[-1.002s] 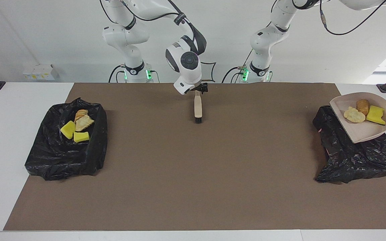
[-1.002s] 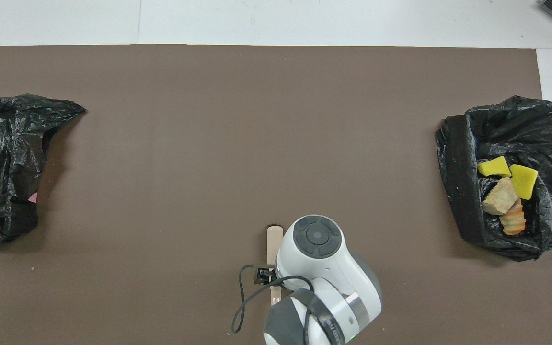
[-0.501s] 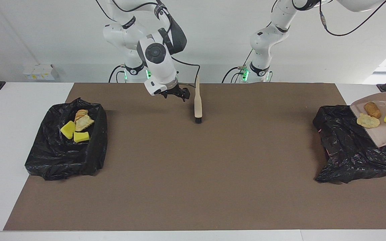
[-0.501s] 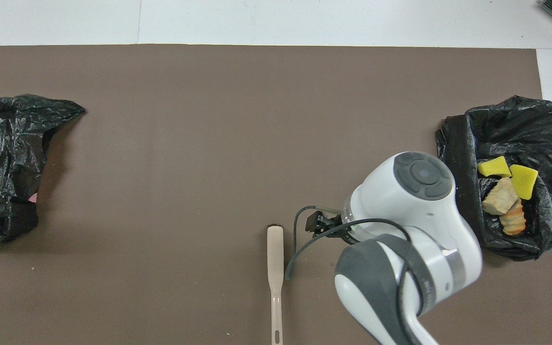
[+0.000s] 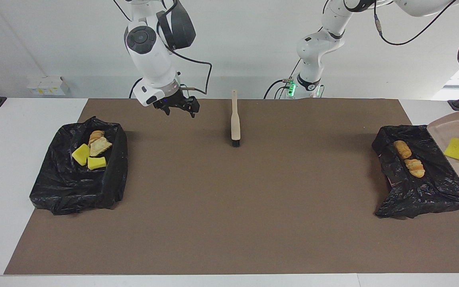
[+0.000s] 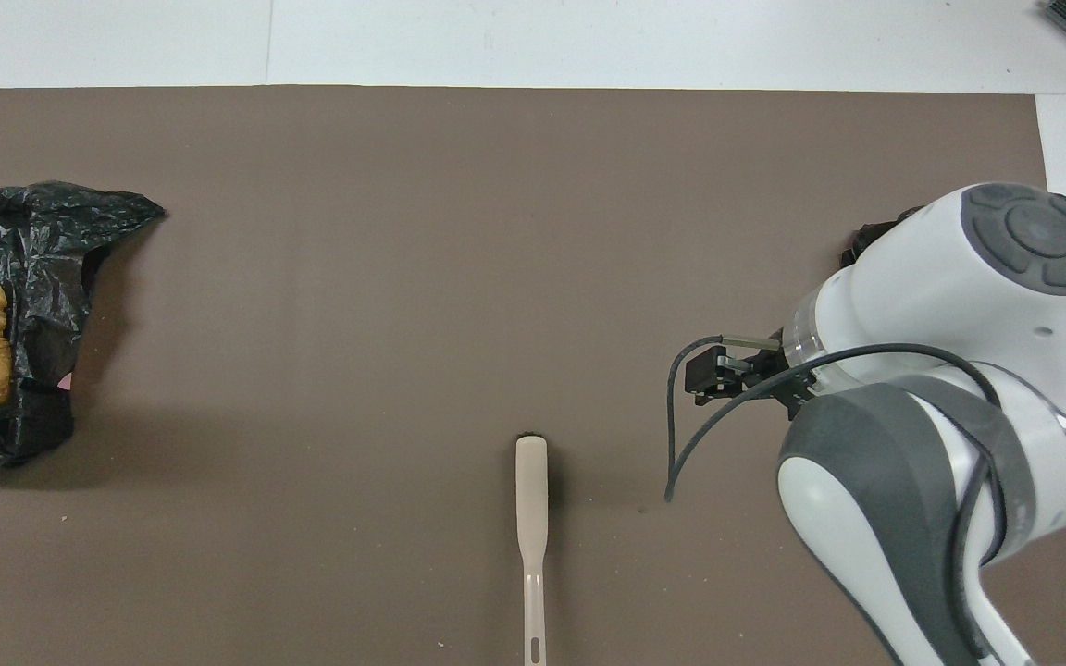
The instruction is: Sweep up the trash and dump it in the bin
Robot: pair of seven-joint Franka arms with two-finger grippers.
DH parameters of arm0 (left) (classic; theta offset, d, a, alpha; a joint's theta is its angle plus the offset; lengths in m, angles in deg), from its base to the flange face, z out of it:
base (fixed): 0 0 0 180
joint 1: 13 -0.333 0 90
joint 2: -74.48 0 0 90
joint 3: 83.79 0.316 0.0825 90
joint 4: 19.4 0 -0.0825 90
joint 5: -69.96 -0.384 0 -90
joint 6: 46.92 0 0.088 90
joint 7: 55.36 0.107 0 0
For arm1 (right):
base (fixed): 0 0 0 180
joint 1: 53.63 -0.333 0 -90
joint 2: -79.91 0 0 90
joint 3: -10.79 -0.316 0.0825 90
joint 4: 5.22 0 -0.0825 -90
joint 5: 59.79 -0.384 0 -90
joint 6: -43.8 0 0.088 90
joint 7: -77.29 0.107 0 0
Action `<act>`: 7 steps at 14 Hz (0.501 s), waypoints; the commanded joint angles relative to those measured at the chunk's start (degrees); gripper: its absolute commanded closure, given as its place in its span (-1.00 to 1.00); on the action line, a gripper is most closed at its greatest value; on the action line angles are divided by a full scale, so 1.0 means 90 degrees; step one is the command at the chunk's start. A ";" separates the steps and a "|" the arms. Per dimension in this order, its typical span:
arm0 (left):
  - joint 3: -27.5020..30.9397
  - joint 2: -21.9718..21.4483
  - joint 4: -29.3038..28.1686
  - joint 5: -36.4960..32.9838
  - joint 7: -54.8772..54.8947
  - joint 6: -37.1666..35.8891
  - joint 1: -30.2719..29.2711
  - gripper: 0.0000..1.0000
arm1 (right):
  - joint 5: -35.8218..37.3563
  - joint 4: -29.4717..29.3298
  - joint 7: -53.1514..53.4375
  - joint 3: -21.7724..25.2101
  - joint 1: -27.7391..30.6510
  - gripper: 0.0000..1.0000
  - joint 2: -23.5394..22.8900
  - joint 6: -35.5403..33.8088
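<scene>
Yellow sponge scrap (image 5: pixel 456 148) in dustpan (image 5: pixel 444 126), left tool apparently clamped there; right tool (image 5: pixel 177 107) apart.

Two black bin bags: one (image 5: pixel 78 175) toward the right arm's end of the table, one (image 5: pixel 420 187) toward the left arm's end; three yellow sponge chunks (image 5: pixel 81 154) in all, two in the first bag, one on the dustpan; four tan pastry pieces (image 5: pixel 402 148), two in each bag; one brush (image 5: pixel 235 119); one dustpan (image 5: pixel 458 131); one brown mat (image 5: pixel 229 207).
</scene>
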 commanded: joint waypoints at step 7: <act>0.0061 -0.0809 -0.1130 -0.1559 -0.1465 -0.0362 0.0623 1.00 | 0.0806 -0.1532 -0.0094 0.0908 -0.0440 -1.00 -0.0282 -0.0469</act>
